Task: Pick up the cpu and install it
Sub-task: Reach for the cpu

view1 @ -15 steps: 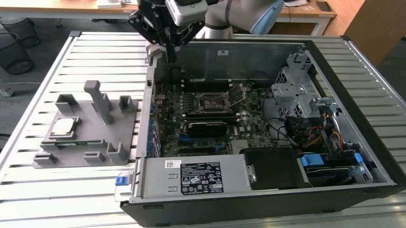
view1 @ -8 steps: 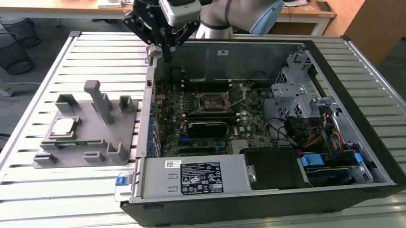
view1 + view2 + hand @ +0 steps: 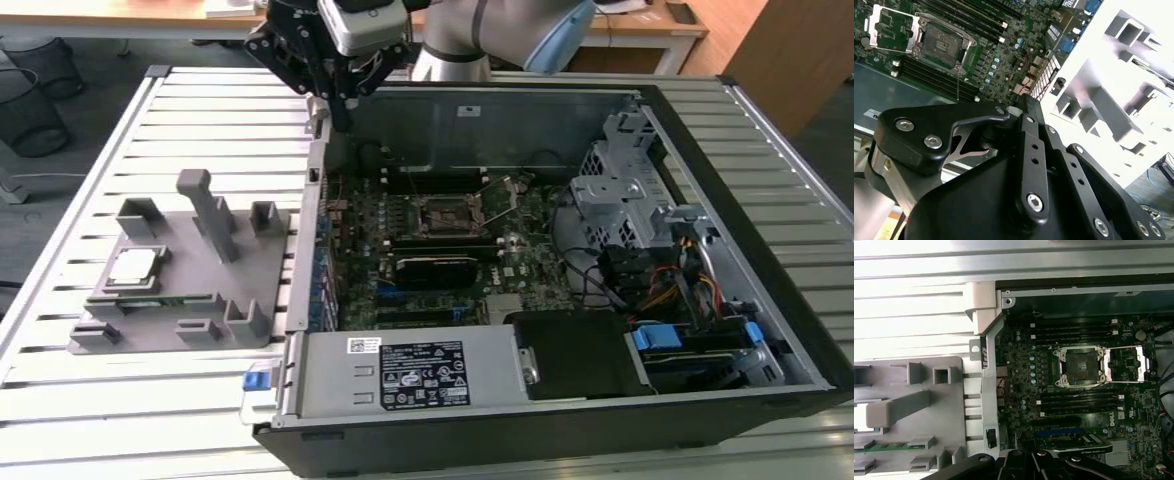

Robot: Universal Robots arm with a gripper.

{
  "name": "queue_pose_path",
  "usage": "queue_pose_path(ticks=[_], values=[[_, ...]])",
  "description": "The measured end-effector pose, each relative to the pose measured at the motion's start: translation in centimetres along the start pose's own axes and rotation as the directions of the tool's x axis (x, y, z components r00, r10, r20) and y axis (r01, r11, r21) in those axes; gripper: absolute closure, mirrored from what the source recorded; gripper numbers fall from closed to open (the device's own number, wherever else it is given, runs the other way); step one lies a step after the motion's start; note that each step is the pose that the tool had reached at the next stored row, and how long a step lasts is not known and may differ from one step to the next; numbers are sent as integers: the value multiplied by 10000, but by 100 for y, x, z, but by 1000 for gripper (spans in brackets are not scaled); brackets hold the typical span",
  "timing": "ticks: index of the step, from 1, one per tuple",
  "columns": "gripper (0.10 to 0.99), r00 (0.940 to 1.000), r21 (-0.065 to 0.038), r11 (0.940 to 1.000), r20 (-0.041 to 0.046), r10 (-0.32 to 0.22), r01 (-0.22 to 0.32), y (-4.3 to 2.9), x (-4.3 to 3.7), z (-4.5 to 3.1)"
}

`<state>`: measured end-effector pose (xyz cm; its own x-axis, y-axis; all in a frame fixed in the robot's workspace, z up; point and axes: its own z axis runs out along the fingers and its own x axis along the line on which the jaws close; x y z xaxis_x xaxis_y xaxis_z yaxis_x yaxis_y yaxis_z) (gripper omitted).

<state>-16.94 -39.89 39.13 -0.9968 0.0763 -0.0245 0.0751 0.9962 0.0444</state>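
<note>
Over the rim of the open computer case (image 3: 787, 300), the gripper (image 3: 342, 115) is carried with jaws drawn together and nothing held; the cpu (image 3: 134, 266) is found well apart from it, lying flat on the grey fixture block (image 3: 200, 300) toward the exterior view's left. No step is judged done: pickup and seating are both outstanding; the motherboard socket (image 3: 1081, 365) is seen uncovered and unfilled. Case and block are borne on a pale slatted table (image 3: 200, 110); a wooden desk (image 3: 641, 25) and wire baskets (image 3: 34, 90) are noted beyond.

There is one cpu (image 3: 134, 266), one grey fixture block (image 3: 262, 292), one open computer case (image 3: 481, 118) and one motherboard socket (image 3: 447, 213).
</note>
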Motion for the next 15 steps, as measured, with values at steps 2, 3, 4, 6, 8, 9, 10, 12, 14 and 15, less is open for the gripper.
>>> queue_pose_path(ticks=[2,3,4,6,8,9,10,12,14,15], values=[[980,10000,1,10000,-1,0,0,-2,26,0],[980,10000,-1,10000,0,-1,1,-3,39,0],[980,10000,0,10000,-1,0,0,-4,55,-1],[980,10000,0,10000,0,-1,1,-7,87,-1],[980,10000,0,10000,0,-1,1,-9,121,-1],[980,10000,0,10000,0,0,0,-10,135,-1],[980,10000,0,10000,0,0,0,-11,150,-1],[980,10000,0,10000,-1,0,0,-14,178,-1],[980,10000,0,10000,0,0,0,-16,204,0],[980,10000,0,10000,0,0,0,-17,218,1]])
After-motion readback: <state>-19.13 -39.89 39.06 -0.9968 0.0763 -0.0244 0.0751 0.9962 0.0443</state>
